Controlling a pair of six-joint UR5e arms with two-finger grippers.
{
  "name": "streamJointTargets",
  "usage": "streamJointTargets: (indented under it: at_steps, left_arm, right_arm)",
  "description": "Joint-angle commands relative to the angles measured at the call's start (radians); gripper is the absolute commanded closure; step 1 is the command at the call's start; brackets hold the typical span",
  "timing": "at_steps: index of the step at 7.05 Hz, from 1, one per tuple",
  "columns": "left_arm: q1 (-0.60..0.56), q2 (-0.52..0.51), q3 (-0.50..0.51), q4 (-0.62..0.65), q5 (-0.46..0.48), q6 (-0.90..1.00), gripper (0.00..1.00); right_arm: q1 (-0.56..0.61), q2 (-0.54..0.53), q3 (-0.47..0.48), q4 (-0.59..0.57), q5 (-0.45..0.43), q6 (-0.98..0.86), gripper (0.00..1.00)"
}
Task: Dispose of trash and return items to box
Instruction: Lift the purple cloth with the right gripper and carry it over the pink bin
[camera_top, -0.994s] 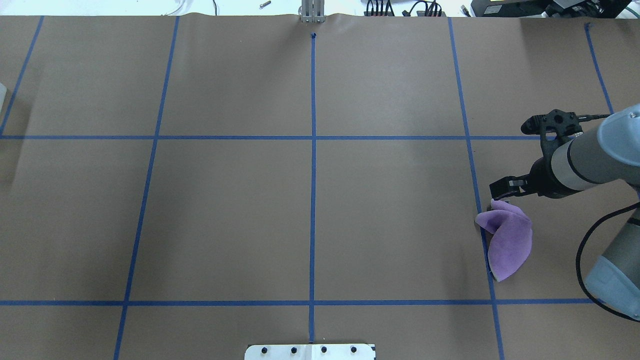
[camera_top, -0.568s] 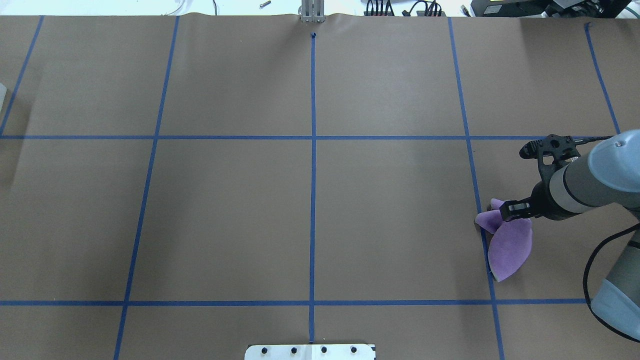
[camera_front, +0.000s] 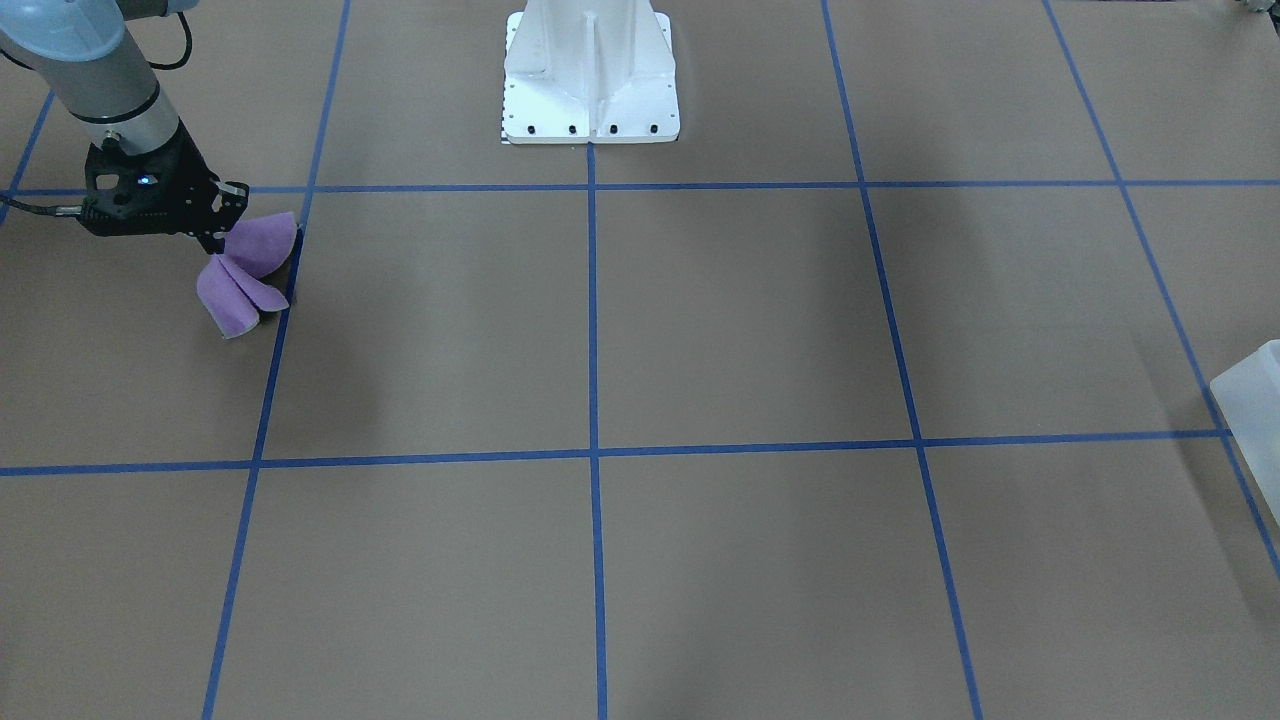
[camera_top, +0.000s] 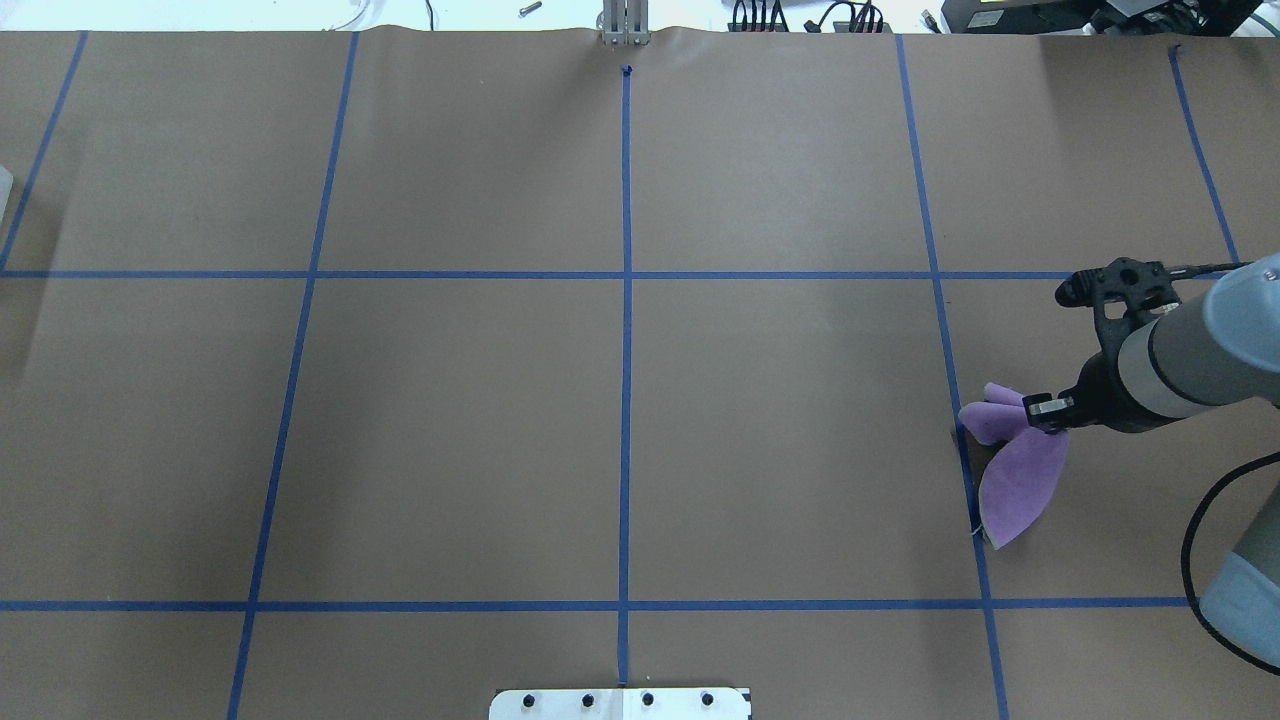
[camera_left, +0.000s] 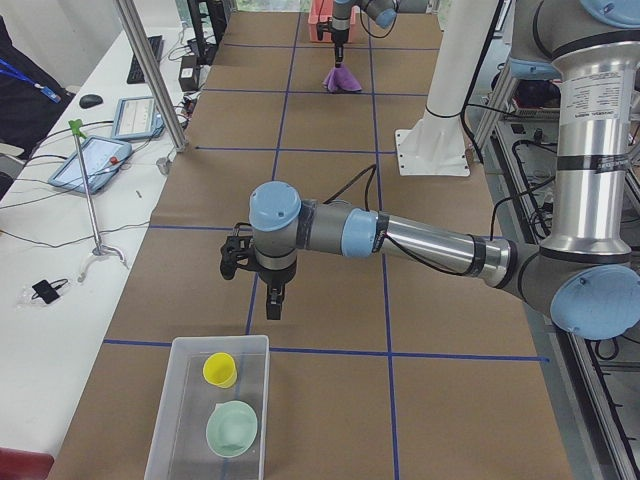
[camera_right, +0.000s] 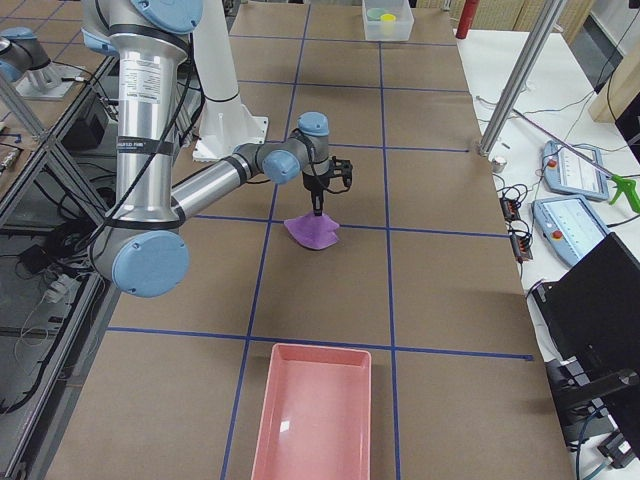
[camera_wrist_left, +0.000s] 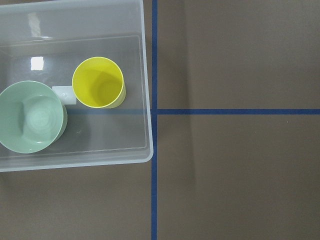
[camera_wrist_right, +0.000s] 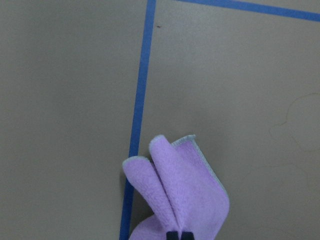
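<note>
Cloth (camera_top: 1020, 480): purple, fleecy, matt. Box (camera_wrist_left: 100, 159): frosted translucent plastic. Cup (camera_wrist_left: 98, 82), bowl (camera_wrist_left: 31, 117): smooth plastic. Table (camera_top: 450, 430): matt brown paper.

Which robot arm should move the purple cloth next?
The right arm. The right gripper is pinching the purple cloth, while the left gripper is far off at the table's other end, by the box.

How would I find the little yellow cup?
Look to the end of the brown table, where the frosted white box sits. Two things stand inside it; the yellow cup is the narrower, bright one beside the wider mint-green bowl.
</note>
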Motion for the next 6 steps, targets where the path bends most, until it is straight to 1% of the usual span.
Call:
streamJointTargets:
  at_steps: [1,2,4,5,6]
  left_arm:
    - [0.001,-0.001,0.0,0.002,-0.002,0.0,0.01]
    - [0.001,-0.001,0.0,0.002,-0.002,-0.002,0.01]
    - [0.001,0.001,0.0,0.002,-0.005,-0.002,0.01]
    - [0.001,-0.001,0.0,0.0,-0.005,-0.002,0.01]
    - [0.001,0.001,0.0,-0.001,-0.005,-0.002,0.01]
  right_arm:
    - [0.197,0.011,0.074,-0.16,0.092,-0.147,1.0]
    - [0.327,0.014,0.093,-0.279,0.109,-0.366,1.0]
    - [0.635,0.017,0.07,-0.502,0.192,-0.872,1.0]
    - [0.761,0.017,0.035,-0.564,0.195,-1.049,1.0]
    - [0.875,0.015,-0.076,-0.561,0.228,-1.224,1.0]
